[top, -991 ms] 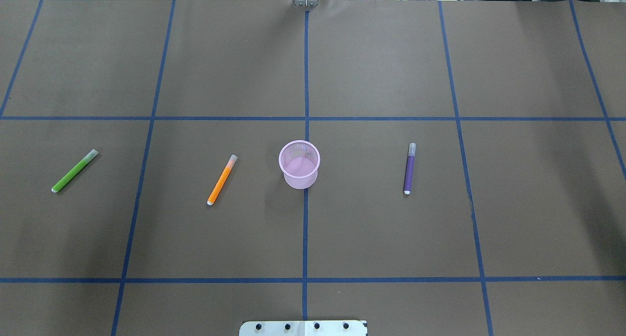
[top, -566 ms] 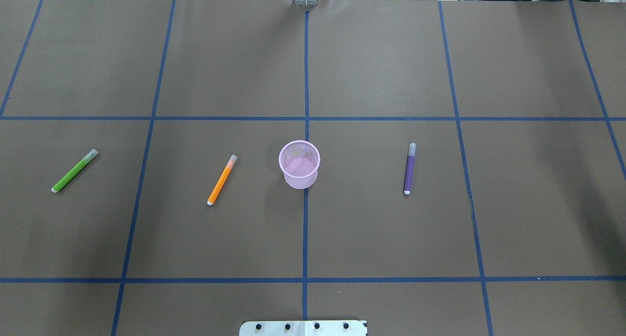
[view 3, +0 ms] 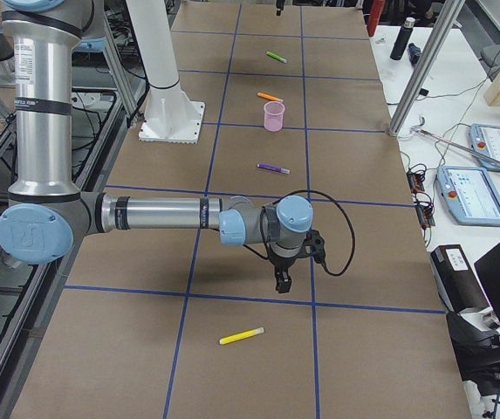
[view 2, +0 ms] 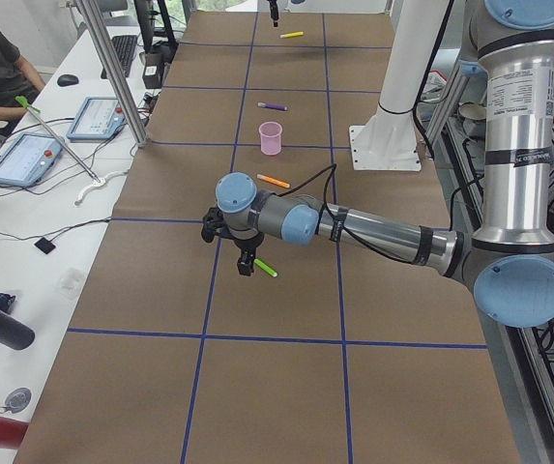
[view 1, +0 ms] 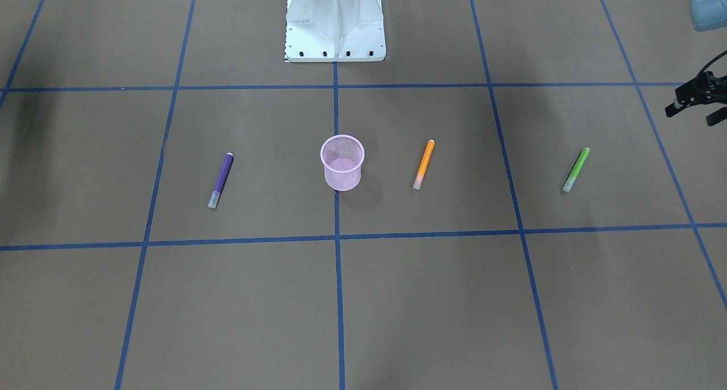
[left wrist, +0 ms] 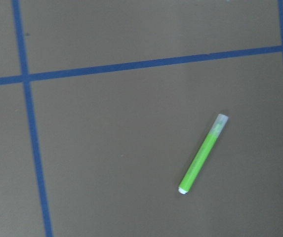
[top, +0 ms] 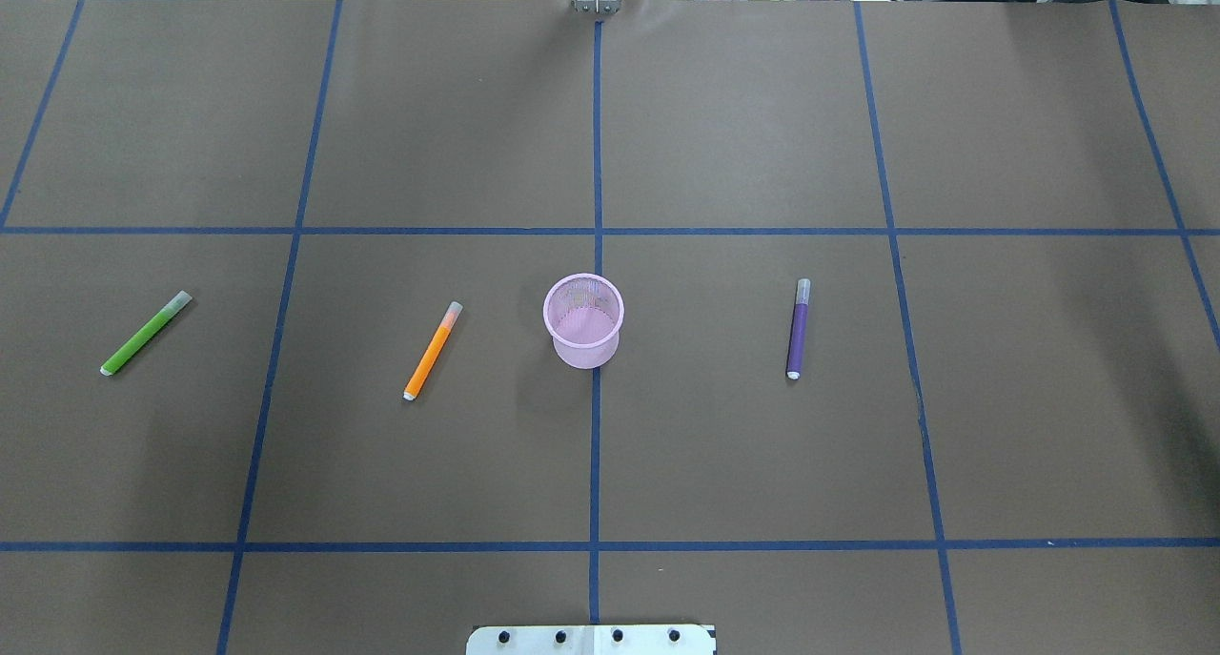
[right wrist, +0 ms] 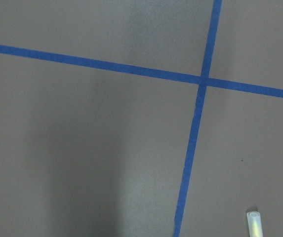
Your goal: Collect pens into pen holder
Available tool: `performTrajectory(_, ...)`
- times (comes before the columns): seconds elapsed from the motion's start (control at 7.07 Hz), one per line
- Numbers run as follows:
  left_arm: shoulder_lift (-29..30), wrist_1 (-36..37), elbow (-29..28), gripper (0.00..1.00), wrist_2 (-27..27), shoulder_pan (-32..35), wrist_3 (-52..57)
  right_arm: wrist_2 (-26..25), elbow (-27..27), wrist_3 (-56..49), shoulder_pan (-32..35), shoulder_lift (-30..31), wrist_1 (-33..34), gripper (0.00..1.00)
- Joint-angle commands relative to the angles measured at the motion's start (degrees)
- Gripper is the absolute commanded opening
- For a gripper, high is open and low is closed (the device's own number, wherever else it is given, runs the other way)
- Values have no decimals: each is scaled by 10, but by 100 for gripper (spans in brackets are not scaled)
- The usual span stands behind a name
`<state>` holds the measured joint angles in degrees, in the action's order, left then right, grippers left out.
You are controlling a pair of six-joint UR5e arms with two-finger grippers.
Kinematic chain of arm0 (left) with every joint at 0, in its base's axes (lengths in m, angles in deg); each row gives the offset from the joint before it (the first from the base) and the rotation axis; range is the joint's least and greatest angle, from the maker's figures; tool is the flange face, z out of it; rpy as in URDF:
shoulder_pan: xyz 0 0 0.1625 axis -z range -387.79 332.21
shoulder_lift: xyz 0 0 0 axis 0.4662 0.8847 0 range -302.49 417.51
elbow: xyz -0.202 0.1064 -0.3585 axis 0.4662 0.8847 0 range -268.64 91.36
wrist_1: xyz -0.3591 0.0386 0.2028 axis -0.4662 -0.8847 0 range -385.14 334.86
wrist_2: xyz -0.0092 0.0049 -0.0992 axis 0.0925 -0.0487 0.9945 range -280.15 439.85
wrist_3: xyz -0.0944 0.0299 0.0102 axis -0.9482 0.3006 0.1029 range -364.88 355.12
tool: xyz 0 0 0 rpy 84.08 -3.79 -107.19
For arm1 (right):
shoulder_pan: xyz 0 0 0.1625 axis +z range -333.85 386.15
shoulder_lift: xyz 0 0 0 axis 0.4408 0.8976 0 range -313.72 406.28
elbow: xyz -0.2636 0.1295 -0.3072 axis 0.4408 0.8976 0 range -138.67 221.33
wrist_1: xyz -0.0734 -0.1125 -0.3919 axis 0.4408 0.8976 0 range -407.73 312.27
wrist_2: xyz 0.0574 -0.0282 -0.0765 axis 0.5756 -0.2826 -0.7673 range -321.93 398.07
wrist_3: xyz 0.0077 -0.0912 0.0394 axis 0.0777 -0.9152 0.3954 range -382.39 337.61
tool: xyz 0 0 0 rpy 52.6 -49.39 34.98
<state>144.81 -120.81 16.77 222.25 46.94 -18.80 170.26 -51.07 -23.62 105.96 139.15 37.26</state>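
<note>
The pen holder [top: 583,353] stands upright at overhead-frame centre on the counter [top: 762,445]; the orange pen [top: 432,351] lies left of it, the green pen [top: 145,334] far left, the purple pen [top: 798,329] right, none touching it. The left gripper [view 1: 693,114], at the right edge of the front-facing frame, is released and empty. The right gripper [view 3: 282,281] is also open and empty.

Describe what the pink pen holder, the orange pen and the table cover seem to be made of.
Pen holder: probably painted wire mesh, metal perhaps; its wall is a fine see-through grid. Orange pen: likely plastic, with a smooth barrel and translucent pale cap. Table cover: seemingly matte brown paper; no glare, wavy far edge.
</note>
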Motion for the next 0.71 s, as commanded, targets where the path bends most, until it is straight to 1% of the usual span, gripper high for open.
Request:
performTrajectory(0.0,30,-8,1,100,-10,-33,-47,-24,47,-12,0,-10,1,98)
performTrajectory(0.14,34,-8,7,100,-13,-39,-58,-23,67,-12,0,-4,1,98)
performTrajectory(0.28,35,-8,14,100,-13,-40,-58,-22,83,-12,1,1,-1,91)
performTrajectory(0.42,37,-8,17,100,-14,-43,-58,-23,99,-15,1,13,-57,89)
performTrajectory(0.57,43,-8,17,100,-14,-47,-58,-21,137,-9,1,30,-161,91)
